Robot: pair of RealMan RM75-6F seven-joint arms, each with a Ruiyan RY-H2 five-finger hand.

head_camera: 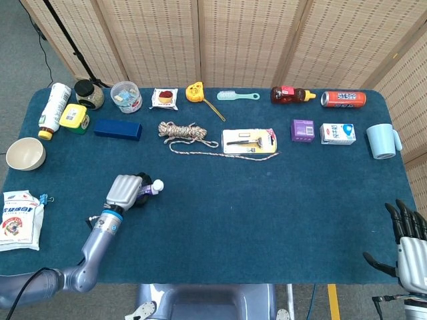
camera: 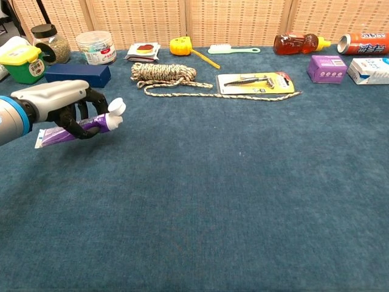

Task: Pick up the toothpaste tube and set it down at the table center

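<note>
Toothpaste was the business of this moment, and the head view showed it plainly enough. The left hand lay low over the left part of the desk, its fingers wrapped round the toothpaste tube, whose white cap poked out toward the middle of the desk. Gripping across the body left the cap end free, which I judge suits laying it down flat later. The open stretch of blue cloth at the centre lay well apart to the right of the hand, so the carry was not yet done. Along the far edge stood a row of other things, among them the coiled rope, the razor pack and the navy box. The right hand showed at the lower right corner, over the desk's near corner, its fingers spread and holding nothing.

From the chest view the grasp read more clearly. The left hand closed its dark fingers about the purple toothpaste tube, which sat tilted, cap end raised and the flat tail dipping toward the cloth. Whether the tail touched the desk I could not tell. The tilt probably came from the hold sitting nearer the cap. The right hand was outside this view.
</note>
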